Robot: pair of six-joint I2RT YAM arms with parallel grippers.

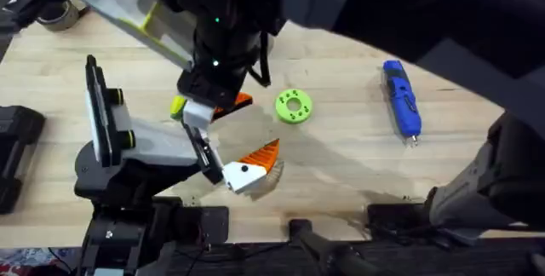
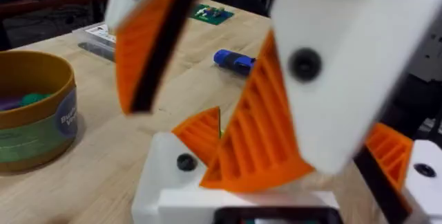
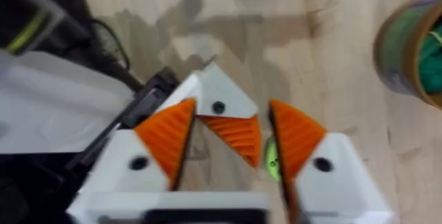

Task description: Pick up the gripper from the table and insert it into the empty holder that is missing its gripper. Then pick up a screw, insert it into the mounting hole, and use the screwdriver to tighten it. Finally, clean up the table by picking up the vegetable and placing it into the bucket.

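Collision is the main hazard. The right gripper (image 3: 231, 117) is held spread wide, nothing grasped, with a white-and-orange gripper piece (image 3: 219, 94) sitting between its pads. That piece is part of the left arm's own gripper; a black link (image 1: 207, 152) of that arm runs right up to it. If the jaws are closed off-centre, the piece or the link could be struck.

The right arm is reached across the middle, its wrist turned down over the piece. The screwdriver (image 1: 402, 101) lies flat well apart from this gripper, beyond the green ring disc (image 1: 294, 106). The bucket (image 3: 414, 44) stands off to one side.
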